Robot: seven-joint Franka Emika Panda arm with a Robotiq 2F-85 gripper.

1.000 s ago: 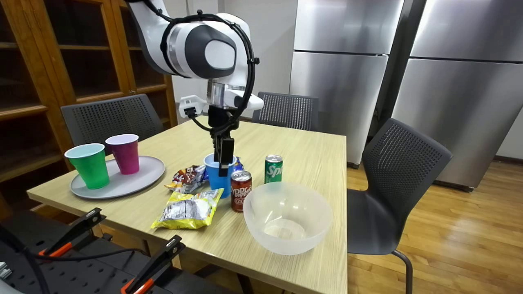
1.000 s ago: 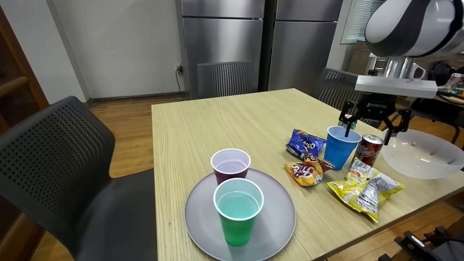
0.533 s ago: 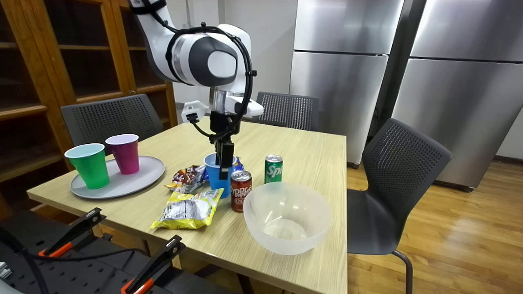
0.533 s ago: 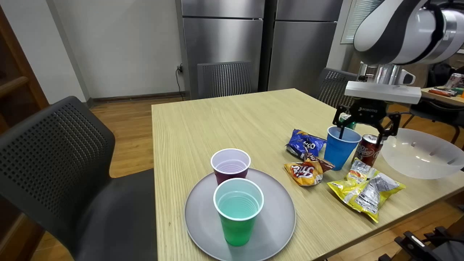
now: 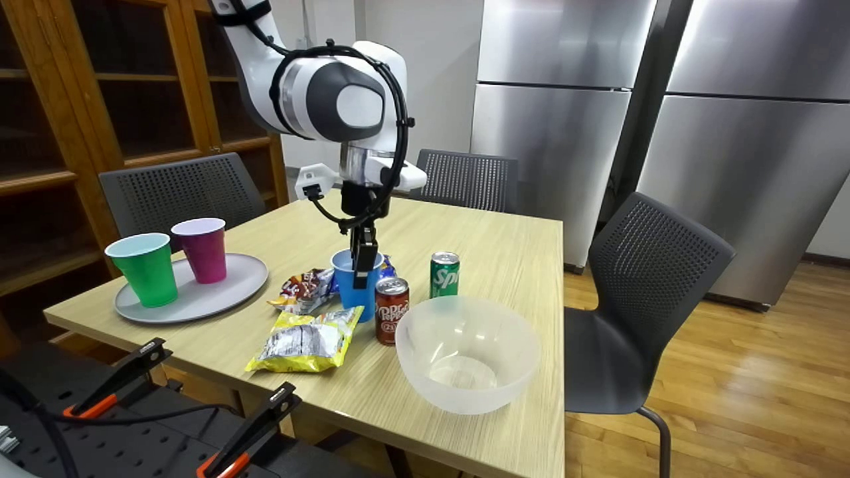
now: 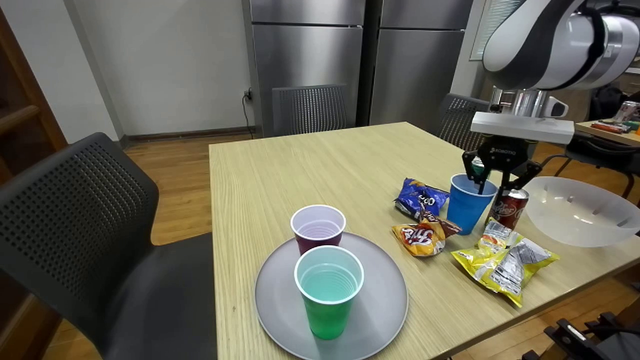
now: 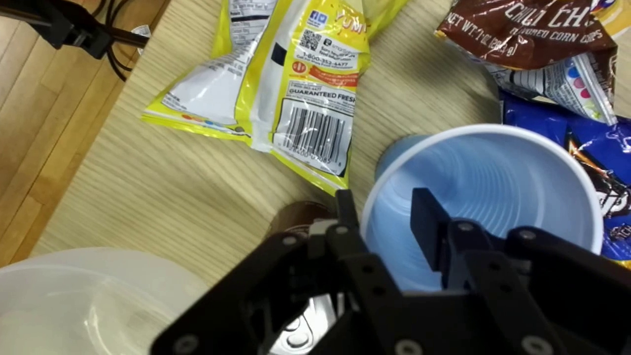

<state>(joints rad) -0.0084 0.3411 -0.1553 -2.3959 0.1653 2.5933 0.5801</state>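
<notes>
Blue cup stands on the bench directly under my end effector, a bit of its rim b/w the jaws. I've got the inner finger down in the cup's mouth & the outer finger just outside its wall. They're apart, w/ a visible gap; can't tell if either touches the cup. Red soda can is just beside the outer finger, partly hidden by my end effector in wrist view. Frosted bowl sits farther out on that same side. Yellow chip bag lies near, ahead of the fingertips in wrist view. Green soda can is near the end effector too, across the red one from the yellow bag. On the inner finger's side I see, next to the cup, a brown/orange chip bag & a blue snack bag. Well apart on that side: grey plate w/ green cup & purple cup standing on it.
</notes>
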